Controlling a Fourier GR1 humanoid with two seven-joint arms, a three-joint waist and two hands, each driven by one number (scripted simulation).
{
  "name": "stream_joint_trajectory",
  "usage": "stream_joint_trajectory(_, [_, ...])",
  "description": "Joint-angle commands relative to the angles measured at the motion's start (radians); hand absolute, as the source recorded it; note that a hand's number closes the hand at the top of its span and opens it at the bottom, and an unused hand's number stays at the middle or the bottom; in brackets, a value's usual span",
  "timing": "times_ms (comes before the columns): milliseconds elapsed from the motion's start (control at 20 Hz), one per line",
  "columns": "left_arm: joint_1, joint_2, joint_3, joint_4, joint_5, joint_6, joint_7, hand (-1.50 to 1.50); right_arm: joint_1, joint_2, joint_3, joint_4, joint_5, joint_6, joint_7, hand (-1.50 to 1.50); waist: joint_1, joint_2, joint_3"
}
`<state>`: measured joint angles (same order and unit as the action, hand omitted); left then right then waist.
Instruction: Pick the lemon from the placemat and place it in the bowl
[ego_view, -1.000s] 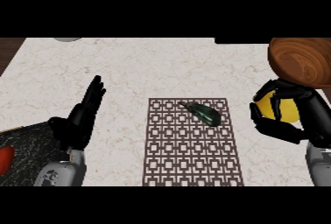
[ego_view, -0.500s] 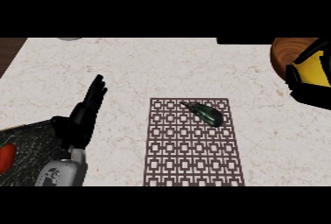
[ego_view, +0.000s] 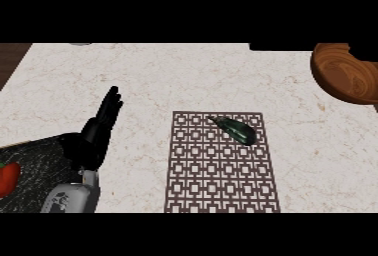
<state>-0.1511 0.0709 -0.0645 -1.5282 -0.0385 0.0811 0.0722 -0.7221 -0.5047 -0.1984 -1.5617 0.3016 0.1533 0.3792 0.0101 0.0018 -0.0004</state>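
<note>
The brown patterned placemat (ego_view: 221, 175) lies at the counter's middle. On its far end rests a dark green, elongated vegetable (ego_view: 236, 130). The wooden bowl (ego_view: 345, 72) stands at the far right, cut off by the view's edge. No lemon shows anywhere. My left hand (ego_view: 96, 135) rests open at the left of the placemat, fingers straight and pointing away. My right hand is almost out of view, a dark part of it showing over the bowl at the top right edge.
A dark board (ego_view: 37, 160) sits at the lower left corner with a red item (ego_view: 7, 177) on it. The pale marble counter (ego_view: 162, 80) stretches between the hand, the placemat and the bowl.
My right hand, curled round the yellow lemon, rose toward the bowl at the right and has nearly left the view. The left hand has stayed put.
</note>
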Motion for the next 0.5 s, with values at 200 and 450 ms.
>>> stream_joint_trajectory(200, [-0.026, 0.026, 0.035, 0.048, 0.020, -0.034, -0.014, 0.00, -0.042, -0.119, 0.020, 0.330, 0.195, -0.055, -0.182, 1.50, 0.008, 0.007, 0.000])
stream_joint_trajectory(450, [-0.026, 0.005, 0.007, -0.009, 0.003, -0.016, 0.023, 0.00, -0.147, -0.199, 0.015, 0.623, 0.283, -0.104, -0.344, 1.50, 0.023, 0.010, 0.001])
